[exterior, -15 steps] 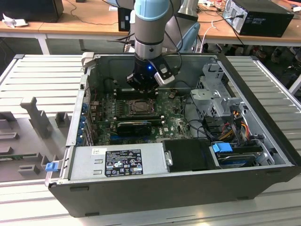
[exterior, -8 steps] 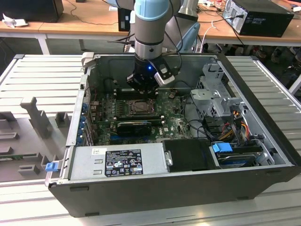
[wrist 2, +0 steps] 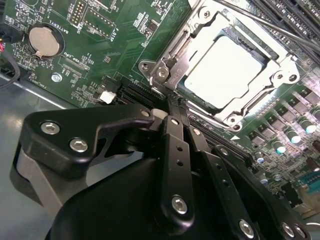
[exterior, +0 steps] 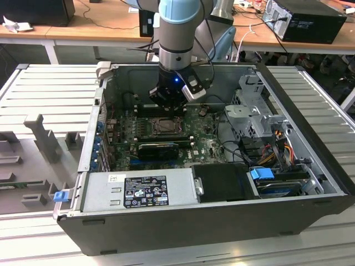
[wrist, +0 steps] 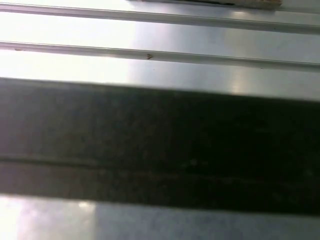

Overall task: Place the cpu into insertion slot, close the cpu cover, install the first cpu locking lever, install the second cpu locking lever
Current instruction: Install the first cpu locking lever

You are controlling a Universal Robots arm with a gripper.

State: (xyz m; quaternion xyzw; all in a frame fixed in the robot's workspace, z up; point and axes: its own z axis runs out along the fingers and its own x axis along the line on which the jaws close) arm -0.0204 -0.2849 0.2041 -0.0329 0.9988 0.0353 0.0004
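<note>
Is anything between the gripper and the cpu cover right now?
Nothing visible. In the second wrist view the gripper, jaws together, sits right at the near edge of the cpu cover, which lies closed over the cpu in the insertion slot. Green motherboard with black memory slots and capacitors lies beside them.

The power supply label point(exterior: 145, 191) print is unreadable.

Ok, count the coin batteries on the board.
1. The coin battery sits near the board edge in the second wrist view; the claw covers part of the board, so more may hide.
</note>
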